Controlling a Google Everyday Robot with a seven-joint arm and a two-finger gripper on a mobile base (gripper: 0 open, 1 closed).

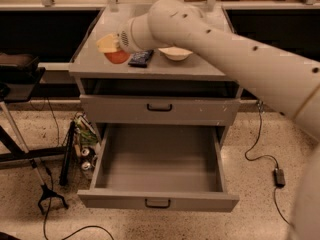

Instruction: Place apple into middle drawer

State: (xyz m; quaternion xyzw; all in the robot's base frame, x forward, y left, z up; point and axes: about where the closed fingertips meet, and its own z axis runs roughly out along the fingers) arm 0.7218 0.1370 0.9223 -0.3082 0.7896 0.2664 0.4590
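Tool [111, 46] grips the apple [118, 58] over the cabinet top [200, 68], arm [225, 44] stretched across it.

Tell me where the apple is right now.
In the camera view, the apple is at the front-left of the cabinet top, just left of the dark packet, with the gripper right over it.

Upper left, my gripper [110, 44] hides the top of the apple [118, 58]; the arm [240, 49] is cut off at the right edge.
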